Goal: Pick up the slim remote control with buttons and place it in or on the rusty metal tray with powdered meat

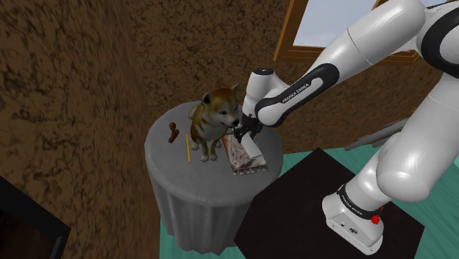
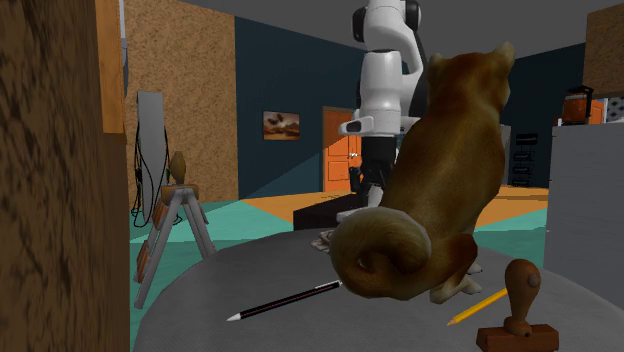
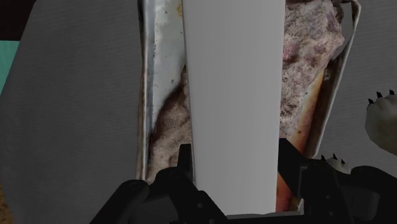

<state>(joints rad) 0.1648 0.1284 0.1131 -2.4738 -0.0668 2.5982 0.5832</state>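
Observation:
My gripper [image 1: 242, 133] is shut on the remote [image 3: 235, 95], a plain pale grey slab with no buttons showing on this face. In the wrist view both black fingers [image 3: 185, 167] clasp its near end. The remote stretches out over the rusty tray [image 3: 158, 76], whose pinkish-brown powdered meat [image 3: 304, 70] shows on either side of it. In the shoulder view the remote [image 1: 252, 149] slants down over the tray [image 1: 240, 170] near the round table's right edge. I cannot tell whether the remote touches the tray.
A brown dog figure [image 1: 215, 118] stands right beside the tray, its paw [image 3: 382, 121] close to my fingers. A yellow pencil [image 1: 187, 147], a wooden stamp [image 1: 173, 132] and a black pen [image 2: 285, 300] lie past it on the grey table [image 1: 165, 165]. The black stand [image 1: 324, 199] is beside the table.

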